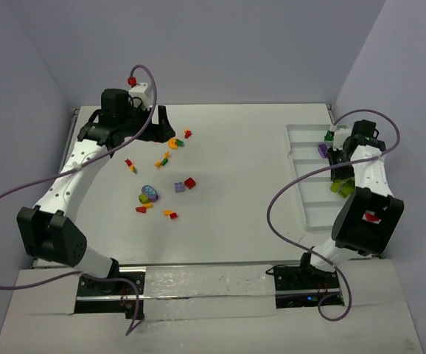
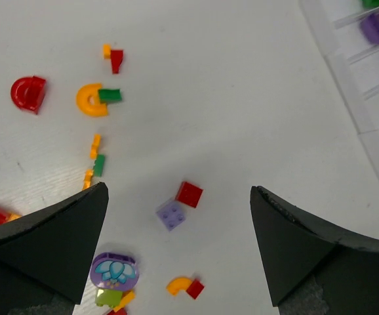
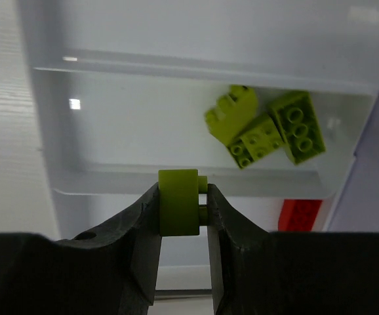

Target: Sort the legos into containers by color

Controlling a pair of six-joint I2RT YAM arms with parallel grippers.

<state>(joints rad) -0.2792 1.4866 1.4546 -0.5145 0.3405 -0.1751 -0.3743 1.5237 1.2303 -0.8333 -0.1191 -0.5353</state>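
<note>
White desk (image 1: 250, 158), grey walls on three sides.

1. Tray (image 1: 301, 131): divided, white, at the right of the desk.
2. Right pincer (image 3: 181, 207): pinching one lime brick (image 3: 178, 197) above the tray. It hangs roughly over the divider (image 3: 111, 184) between the compartment holding three lime bricks (image 3: 265, 128) and the one holding a red brick (image 3: 301, 213).
3. Recommendation: carry the brick further over the lime compartment, lower it close to the floor, then release. Dropped from here, it could strike the divider and fall in with the red.
4. Left pincer (image 2: 179, 189): spread wide, empty, above the loose bricks (image 1: 189, 182) scattered at left-centre.
5. Obstructions: none seen near the tray. Loose bricks lie close together, some touching, so single picks will need care.
</note>
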